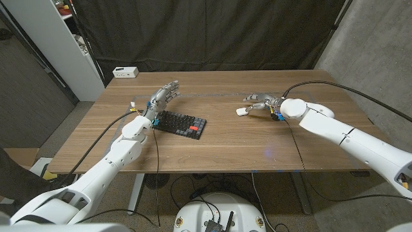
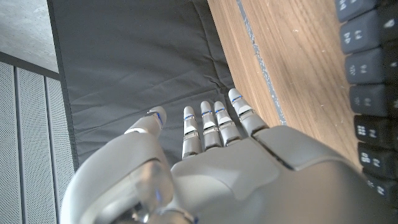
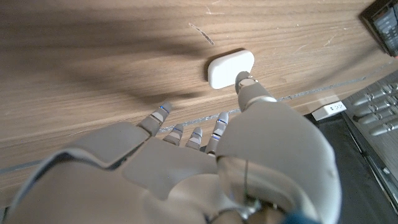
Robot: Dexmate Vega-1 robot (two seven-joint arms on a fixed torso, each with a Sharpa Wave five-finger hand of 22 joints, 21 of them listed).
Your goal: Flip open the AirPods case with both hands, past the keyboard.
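A dark keyboard [image 1: 181, 123] lies before my left hand [image 1: 162, 98], raised with fingers apart and empty; my right hand [image 1: 264, 103], fingers spread, reaches the white AirPods case [image 1: 242, 111] lying closed on the desk [image 1: 219, 151].

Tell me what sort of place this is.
Probably a lab or test workspace: a wooden table against a black curtain and concrete wall, with a keyboard and loose cables under the table.

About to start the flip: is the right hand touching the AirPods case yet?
Touching: in the right wrist view one fingertip of the right hand meets the AirPods case edge.
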